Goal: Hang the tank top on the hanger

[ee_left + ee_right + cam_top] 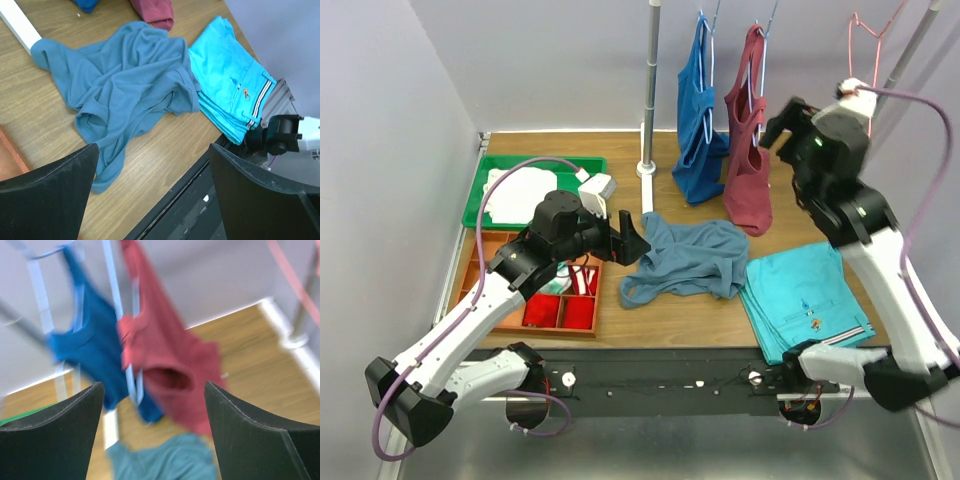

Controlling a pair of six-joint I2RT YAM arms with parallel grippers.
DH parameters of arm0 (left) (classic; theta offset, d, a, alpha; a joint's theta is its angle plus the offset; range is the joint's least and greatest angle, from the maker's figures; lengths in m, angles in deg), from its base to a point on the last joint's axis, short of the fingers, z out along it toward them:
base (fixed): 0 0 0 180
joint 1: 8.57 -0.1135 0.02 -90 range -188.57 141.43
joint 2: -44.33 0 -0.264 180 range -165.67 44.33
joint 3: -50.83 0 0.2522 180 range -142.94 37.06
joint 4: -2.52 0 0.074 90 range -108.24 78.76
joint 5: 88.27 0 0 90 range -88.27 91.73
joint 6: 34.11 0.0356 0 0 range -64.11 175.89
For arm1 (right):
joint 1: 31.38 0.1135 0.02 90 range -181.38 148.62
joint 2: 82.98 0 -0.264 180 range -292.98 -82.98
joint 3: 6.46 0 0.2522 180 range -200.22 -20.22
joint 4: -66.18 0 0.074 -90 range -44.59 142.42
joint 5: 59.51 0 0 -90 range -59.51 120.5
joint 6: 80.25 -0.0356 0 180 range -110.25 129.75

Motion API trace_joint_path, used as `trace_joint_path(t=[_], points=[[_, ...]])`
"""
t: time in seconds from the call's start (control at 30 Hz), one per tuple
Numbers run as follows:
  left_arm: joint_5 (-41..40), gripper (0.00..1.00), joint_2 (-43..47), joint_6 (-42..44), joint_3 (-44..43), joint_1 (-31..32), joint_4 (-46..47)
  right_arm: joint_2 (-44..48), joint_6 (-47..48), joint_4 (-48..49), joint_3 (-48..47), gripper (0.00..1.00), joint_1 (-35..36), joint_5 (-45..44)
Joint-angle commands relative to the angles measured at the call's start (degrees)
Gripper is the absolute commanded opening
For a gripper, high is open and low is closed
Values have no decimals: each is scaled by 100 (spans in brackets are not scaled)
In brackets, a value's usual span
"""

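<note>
The bench [670, 322] carries the tank top [690, 258], which lies crumpled and unheld at its middle, a little toward the near edge. The hanger [865, 28] hangs bare above the far right corner. The left claw [638, 240] hovers at the top's left side, fingers apart and empty. The right claw [772, 125], also apart and empty, is raised toward the far right corner. This looks like the opening step. Next, the right claw probably has to reach up and close on the hanger's wire.

Slate-blue tank top [691, 257], pink hanger [867, 35]
</note>
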Motion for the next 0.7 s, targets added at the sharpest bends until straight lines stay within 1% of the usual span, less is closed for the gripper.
trace_joint_path(t=[0.0, 0.07, 0.13, 0.17, 0.3, 0.5, 0.57, 0.67], points=[[278, 99, 45, 287, -106, -2, -227, -1141, 1407, 600, -793, 89, -56, -1721], [251, 99, 89, 305, -71, -2, -235, -1643, 1854, 952, -1276, 89, -230, -1924], [260, 99, 90, 305, -62, 7, -288, -1907, 2005, 1101, -1619, 89, -433, -1899], [251, 99, 98, 314, -53, 7, -306, -2152, 2067, 1093, -2003, 89, -695, -1742], [225, 99, 204, 305, 78, 7, -271, -2593, 1936, 672, -2859, 88, -1355, -1250], [128, 99, 204, 340, 175, 7, -288, -2716, 1725, 233, -3185, 90, -2261, -134], [93, 99, 221, 349, 219, 7, -288, -2673, 1690, 162, -3098, 90, -2437, 164], [40, 99, 222, 402, 254, 7, -279, -2506, 1655, 346, -2755, 90, -2806, 525]])
